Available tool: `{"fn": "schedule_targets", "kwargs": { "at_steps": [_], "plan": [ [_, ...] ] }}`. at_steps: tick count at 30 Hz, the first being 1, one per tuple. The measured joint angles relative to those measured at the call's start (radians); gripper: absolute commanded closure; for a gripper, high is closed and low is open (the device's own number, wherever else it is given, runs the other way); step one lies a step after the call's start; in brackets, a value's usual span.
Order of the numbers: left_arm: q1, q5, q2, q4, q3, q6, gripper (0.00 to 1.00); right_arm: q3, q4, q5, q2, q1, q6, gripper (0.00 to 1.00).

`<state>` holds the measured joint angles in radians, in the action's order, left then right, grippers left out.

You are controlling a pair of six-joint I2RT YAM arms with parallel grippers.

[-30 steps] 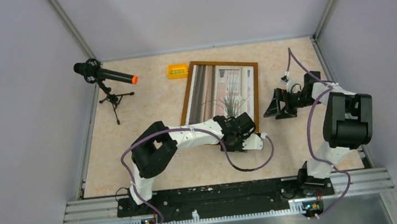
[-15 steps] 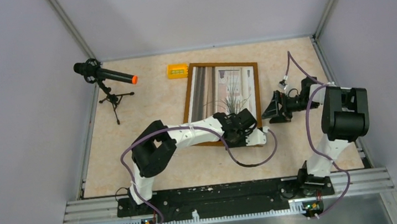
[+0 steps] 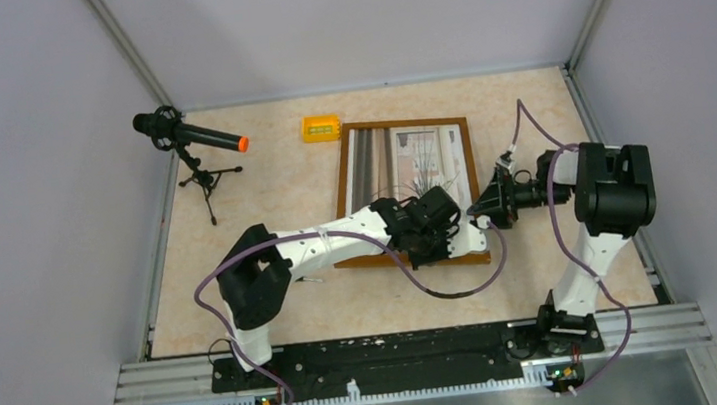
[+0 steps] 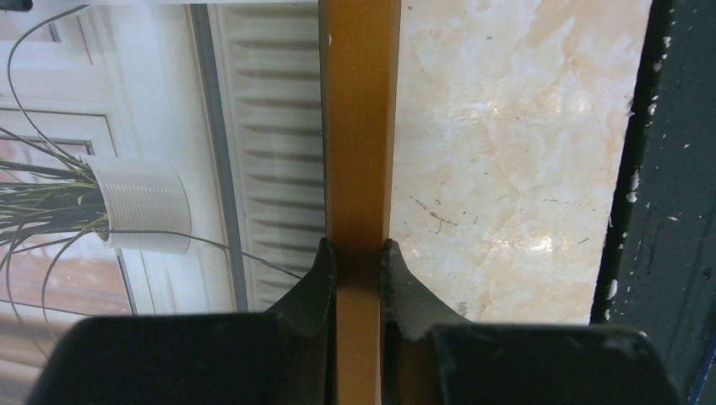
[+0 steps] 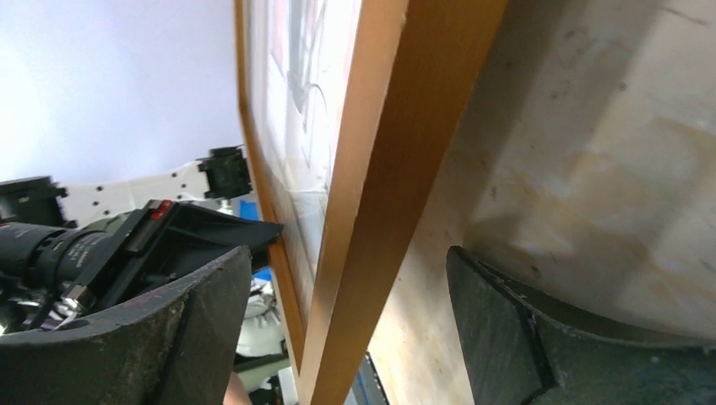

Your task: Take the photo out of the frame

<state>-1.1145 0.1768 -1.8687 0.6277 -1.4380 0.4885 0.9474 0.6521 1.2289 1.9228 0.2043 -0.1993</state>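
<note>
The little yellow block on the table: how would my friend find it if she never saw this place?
Find the big brown frame in the middle of the pale table. Just past its far left corner, not touching it, sits the yellow block. It is small and bright yellow, while the microphone further left is black with an orange tip.

**Q:** What stands between the two dark plastic fingers (image 5: 127, 337)?
**A:** The narrow brown wooden rim of the picture frame (image 5: 371, 211), tilted, fingers spread wide either side; mottled beige counter (image 5: 608, 152) at right.
</note>
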Motion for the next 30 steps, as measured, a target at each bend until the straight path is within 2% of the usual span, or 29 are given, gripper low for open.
{"fn": "schedule_targets", "kwargs": {
  "at_steps": [7, 12, 15, 20, 21, 23, 25, 26, 29, 30],
  "plan": [
    [0.0, 0.027, 0.019, -0.065, 0.054, -0.008, 1.0, 0.061, 0.14, 0.133, 0.1, -0.046, -0.114, 0.39],
    [-0.004, 0.027, 0.019, -0.092, 0.058, -0.015, 1.0, 0.076, 0.193, 0.163, 0.154, -0.047, -0.16, 0.44],
    [-0.01, 0.027, 0.019, -0.108, 0.058, -0.021, 1.0, 0.076, 0.207, 0.17, 0.171, -0.05, -0.167, 0.5],
    [-0.021, 0.026, 0.019, -0.113, 0.058, -0.027, 1.0, 0.075, 0.192, 0.169, 0.182, -0.058, -0.148, 0.69],
    [-0.023, 0.024, 0.019, -0.113, 0.058, -0.027, 0.93, 0.075, 0.189, 0.167, 0.182, -0.058, -0.146, 0.74],
    [-0.025, 0.015, 0.019, -0.113, 0.058, -0.033, 0.61, 0.075, 0.183, 0.157, 0.182, -0.058, -0.141, 0.81],
    [-0.026, 0.01, 0.019, -0.11, 0.056, -0.037, 0.37, 0.074, 0.189, 0.159, 0.18, -0.057, -0.121, 0.88],
    [-0.026, 0.014, 0.019, -0.105, 0.05, -0.039, 0.31, 0.072, 0.172, 0.142, 0.175, -0.055, -0.124, 0.91],
    [-0.018, 0.034, 0.032, -0.104, 0.032, -0.048, 0.03, 0.043, 0.097, 0.093, 0.121, -0.04, -0.089, 1.0],
    [-0.014, 0.042, 0.043, -0.1, 0.031, -0.048, 0.02, 0.032, 0.086, 0.08, 0.097, -0.03, -0.076, 1.0]
  ]
}}
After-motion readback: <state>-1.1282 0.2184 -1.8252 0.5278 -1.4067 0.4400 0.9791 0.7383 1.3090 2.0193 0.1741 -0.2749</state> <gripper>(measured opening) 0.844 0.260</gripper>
